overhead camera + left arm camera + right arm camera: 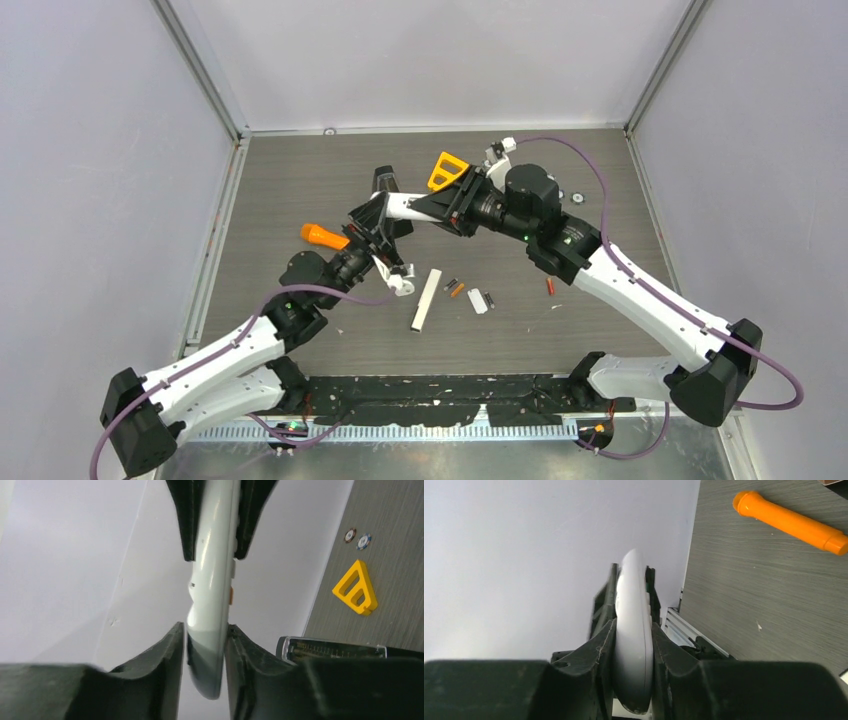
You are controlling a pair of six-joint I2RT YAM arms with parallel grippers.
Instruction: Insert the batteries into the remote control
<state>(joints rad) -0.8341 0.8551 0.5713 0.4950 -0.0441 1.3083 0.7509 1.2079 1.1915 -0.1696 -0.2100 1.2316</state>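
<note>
A white remote [400,208] hangs in the air between both grippers, above the table's middle. My left gripper [378,222] is letting go of its one end, seen in the left wrist view [205,650] with the remote [212,580] running upward. My right gripper [438,205] is shut on the other end [633,650]. On the table below lie a dark grey battery [450,283], an orange battery [457,291] and a red battery [550,286], all apart from the grippers. A long white strip [427,298] and a short white piece [478,300] lie beside them.
An orange marker-like cylinder [323,236] lies left of the grippers and also shows in the right wrist view [791,522]. A yellow triangular piece [447,170] lies behind, with round chips [575,197] at the right. The grey side walls stand close.
</note>
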